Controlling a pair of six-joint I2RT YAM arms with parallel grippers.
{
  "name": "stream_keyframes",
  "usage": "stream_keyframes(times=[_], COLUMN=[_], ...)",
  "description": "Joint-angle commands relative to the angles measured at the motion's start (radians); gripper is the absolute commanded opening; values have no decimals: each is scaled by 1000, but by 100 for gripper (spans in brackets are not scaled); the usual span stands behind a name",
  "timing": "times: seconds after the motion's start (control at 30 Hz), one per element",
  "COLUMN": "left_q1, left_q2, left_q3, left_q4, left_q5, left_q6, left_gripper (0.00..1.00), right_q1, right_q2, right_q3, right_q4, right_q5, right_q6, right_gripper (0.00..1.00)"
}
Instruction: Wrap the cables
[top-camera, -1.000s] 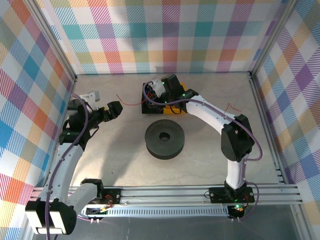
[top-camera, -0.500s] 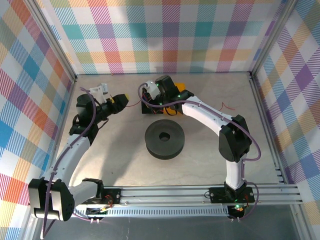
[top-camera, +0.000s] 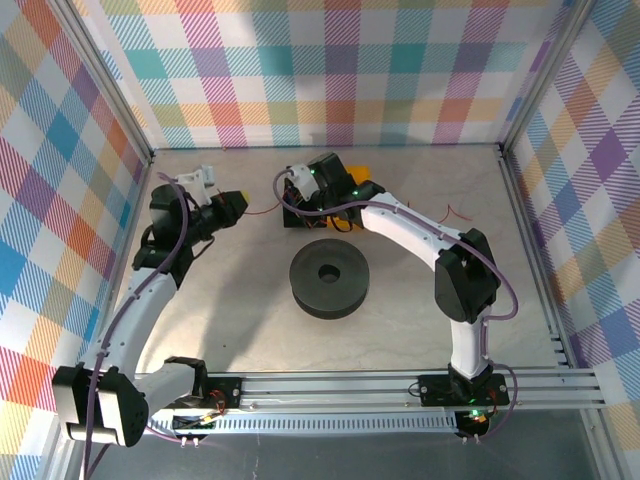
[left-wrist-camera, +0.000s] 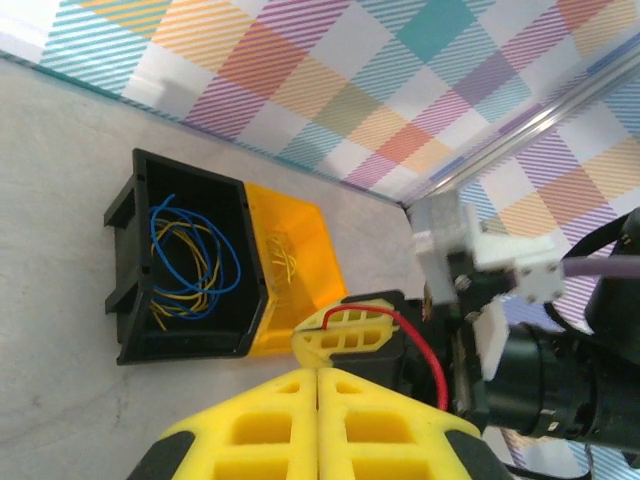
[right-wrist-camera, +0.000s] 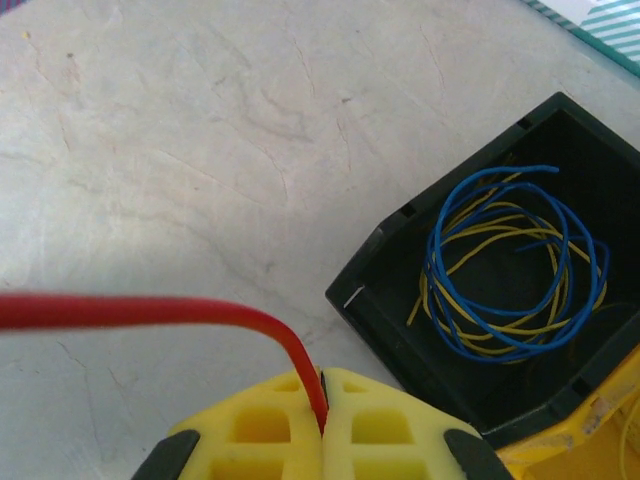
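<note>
A thin red cable (right-wrist-camera: 150, 310) is pinched in my right gripper (right-wrist-camera: 322, 375), which is shut on it beside the black bin (right-wrist-camera: 365, 292). In the top view that red cable (top-camera: 262, 208) spans the short gap between my right gripper (top-camera: 288, 198) and my left gripper (top-camera: 236, 203). In the left wrist view my left gripper (left-wrist-camera: 320, 370) has its jaws pressed together. The red cable (left-wrist-camera: 415, 325) arches from the right gripper (left-wrist-camera: 305, 342) and drops behind my left finger, so its far end is hidden. The black spool (top-camera: 329, 277) lies at the table's middle.
The black bin (left-wrist-camera: 135, 260) holds loose blue and yellow wires (right-wrist-camera: 510, 270), with an orange bin (left-wrist-camera: 290, 250) against it. The red cable's other end lies at the right of the table. Plaid walls close in the back and sides.
My left gripper swung in from the left towards the back of the table to the cable's end, then drew back slightly left. The right gripper shifted a little left, holding the cable.
</note>
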Motion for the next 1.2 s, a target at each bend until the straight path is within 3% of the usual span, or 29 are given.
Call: stream_keyframes(times=[0.0,0.23,0.57,0.6,0.67,0.77,0.8,0.9,1.07,1.17], left_q1=[64,215,230,231,231,231,230,230,204,118], left_q2=[-55,-72,-87,-90,-91,-121,-138,-213,-300,-327], left_q3=[72,123,153,159,183,204,202,174,40,-85], left_q4=[-119,-184,-237,-268,-321,-415,-444,-526,-568,-538], left_q5=[-20,68,-14,-5,22,0,-18,-57,-6,-24], left_q6=[22,-25,38,57,116,205,226,278,283,249], left_gripper=[0,0,0,7,51,84,91,100,100,100], right_q1=[-23,-55,-57,-57,-57,-58,-57,-57,-72,-92], right_q2=[-6,-18,-52,-55,-60,-49,-44,-24,14,14], right_q3=[-45,-109,-149,-149,-141,-105,-93,-55,21,44], right_q4=[-19,3,21,22,22,0,-8,-31,-76,-77], right_q5=[71,113,86,76,56,43,43,55,75,30], right_q6=[-44,-56,-87,-92,-104,-126,-134,-158,-160,-124], right_gripper=[0,0,0,0,0,0,0,0,0,0])
